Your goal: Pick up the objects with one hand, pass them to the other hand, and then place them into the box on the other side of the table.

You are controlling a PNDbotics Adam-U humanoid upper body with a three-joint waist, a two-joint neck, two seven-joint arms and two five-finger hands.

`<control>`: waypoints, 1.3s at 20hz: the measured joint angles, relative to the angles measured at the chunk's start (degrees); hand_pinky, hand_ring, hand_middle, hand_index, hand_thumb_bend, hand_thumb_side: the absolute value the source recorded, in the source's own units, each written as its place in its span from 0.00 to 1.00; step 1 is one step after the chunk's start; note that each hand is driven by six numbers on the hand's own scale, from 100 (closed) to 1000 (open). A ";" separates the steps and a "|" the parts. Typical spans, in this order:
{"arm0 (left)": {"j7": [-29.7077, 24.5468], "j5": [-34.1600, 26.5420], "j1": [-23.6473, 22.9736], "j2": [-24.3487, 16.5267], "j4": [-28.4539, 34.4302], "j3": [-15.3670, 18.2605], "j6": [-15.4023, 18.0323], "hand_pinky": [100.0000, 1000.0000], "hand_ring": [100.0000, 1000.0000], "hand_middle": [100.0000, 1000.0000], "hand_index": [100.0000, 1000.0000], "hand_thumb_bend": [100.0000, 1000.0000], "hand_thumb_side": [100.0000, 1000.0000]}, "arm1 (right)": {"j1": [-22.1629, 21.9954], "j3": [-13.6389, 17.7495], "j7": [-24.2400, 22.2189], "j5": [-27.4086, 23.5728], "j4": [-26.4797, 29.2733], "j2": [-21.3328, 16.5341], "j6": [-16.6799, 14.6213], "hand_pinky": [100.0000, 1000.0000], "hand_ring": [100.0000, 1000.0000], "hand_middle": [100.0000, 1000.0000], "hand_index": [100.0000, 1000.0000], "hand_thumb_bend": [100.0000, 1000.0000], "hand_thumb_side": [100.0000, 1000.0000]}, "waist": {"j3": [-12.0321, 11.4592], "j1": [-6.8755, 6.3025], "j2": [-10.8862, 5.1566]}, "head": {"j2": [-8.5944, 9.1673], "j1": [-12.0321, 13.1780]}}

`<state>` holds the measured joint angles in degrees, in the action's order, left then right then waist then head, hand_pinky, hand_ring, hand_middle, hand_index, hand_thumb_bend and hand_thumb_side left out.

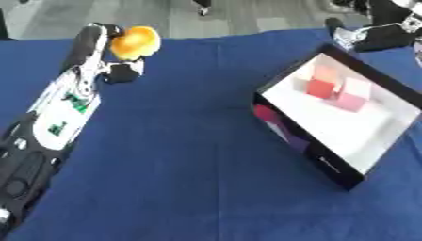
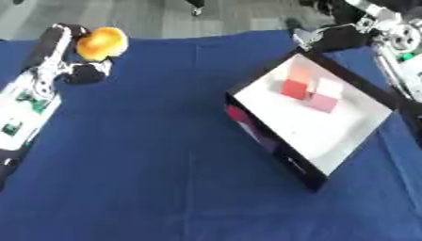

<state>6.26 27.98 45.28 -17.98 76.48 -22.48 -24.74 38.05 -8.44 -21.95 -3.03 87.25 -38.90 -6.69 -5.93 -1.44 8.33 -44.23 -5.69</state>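
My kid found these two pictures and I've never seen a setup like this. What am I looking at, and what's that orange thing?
Both pictures come from a stereo camera in a humanoid robot's head, looking down at a table with a blue cloth; they show the same moment, one per eye. The black and white arm on the left ends in the robot's left hand, its fingers curled round a round orange object. The right hand shows at the top right, behind the box; its fingers are too unclear to read. The box, black outside and white inside, already holds a few red and pink blocks.
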 measured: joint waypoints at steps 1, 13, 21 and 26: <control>0.78 -0.09 -0.19 0.26 0.00 0.00 0.17 0.70 0.64 0.38 0.53 0.00 0.08 | 0.29 -0.39 -0.38 0.26 0.00 0.28 -0.25 1.00 1.00 0.98 1.00 0.00 0.02 | -0.03 0.03 0.00 | 0.00 -0.09; 7.06 -0.15 -1.99 4.43 0.05 -1.02 3.39 0.69 0.64 0.37 0.53 0.00 0.15 | 2.98 -4.48 -4.40 2.68 -0.38 3.10 -2.31 1.00 1.00 0.99 1.00 0.00 0.07 | -0.69 0.52 0.00 | 0.00 -1.64; 9.84 -0.10 -2.96 7.03 0.28 -1.44 4.92 0.70 0.63 0.37 0.52 0.00 0.16 | 3.83 -6.33 -7.00 3.91 -1.02 5.19 -3.03 1.00 1.00 1.00 1.00 0.00 0.12 | -1.21 0.76 0.00 | 0.00 -2.58; 10.99 2.62 -3.02 8.24 0.35 -1.88 6.03 0.70 0.63 0.37 0.52 0.00 0.13 | 4.31 -7.44 -8.66 4.91 -1.10 6.33 -3.81 1.00 1.00 1.00 1.00 0.00 0.12 | -1.55 0.88 0.00 | 0.00 -2.91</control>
<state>17.25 30.60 42.26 -9.74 76.83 -24.37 -18.71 42.36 -15.88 -30.61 1.88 86.15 -32.57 -10.49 -7.49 -0.56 8.33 -44.23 -8.60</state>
